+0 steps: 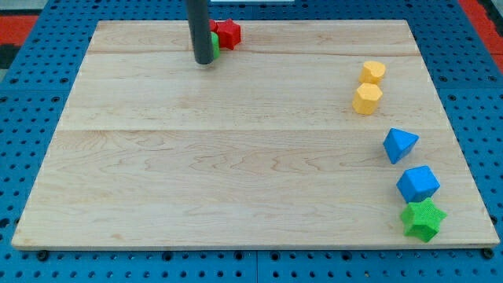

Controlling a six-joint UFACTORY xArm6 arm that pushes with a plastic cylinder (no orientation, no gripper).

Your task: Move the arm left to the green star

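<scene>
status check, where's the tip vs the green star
My tip at the view's top, against a green block beside a red block. Green star far off, bottom right corner. Board between them clear.

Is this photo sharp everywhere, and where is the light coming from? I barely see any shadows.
Camera view: the light is even and soft, with no glare on the wooden board; the blocks, such as the green star and the blue blocks above it, cast only faint, short shadows. The dark rod looks slightly soft, and my tip partly hides a green block beside the red block.
</scene>
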